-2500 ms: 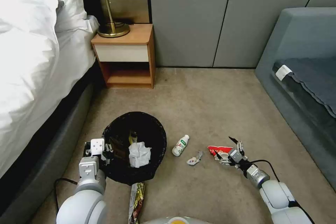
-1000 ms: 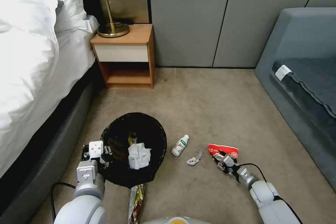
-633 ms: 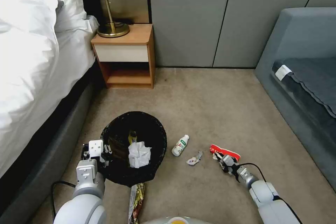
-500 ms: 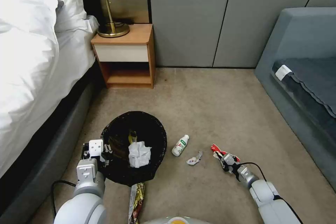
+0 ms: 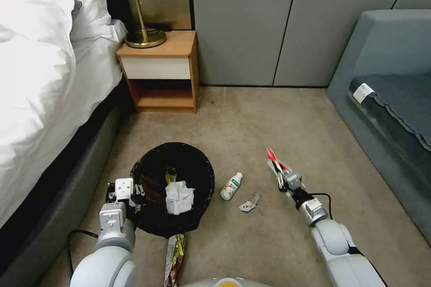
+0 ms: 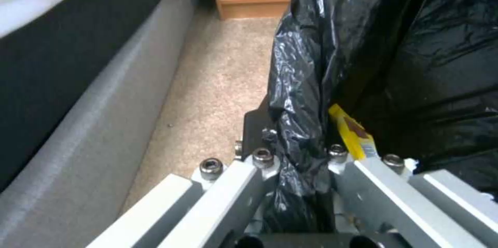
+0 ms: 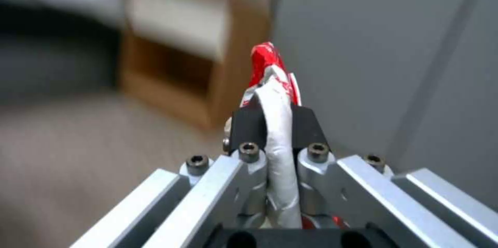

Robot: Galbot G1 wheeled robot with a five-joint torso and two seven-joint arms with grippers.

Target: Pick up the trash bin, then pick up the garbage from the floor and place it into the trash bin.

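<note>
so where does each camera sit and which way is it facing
Head view: high on the robot, looking down at the floor; both arms show, left end effector on the trash bin.
Left wrist view: looks along its fingers at the bin's black bag, shared with the head view.
Right wrist view: looks past the red wrapper, shared with the head view, toward the wall.

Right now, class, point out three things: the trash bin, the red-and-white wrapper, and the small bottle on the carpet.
trash bin (image 5: 200,168), head view, black-lined rim.
red-and-white wrapper (image 7: 265,61), right wrist view, red upper end.
small bottle (image 5: 231,187), head view, labelled body.
</note>
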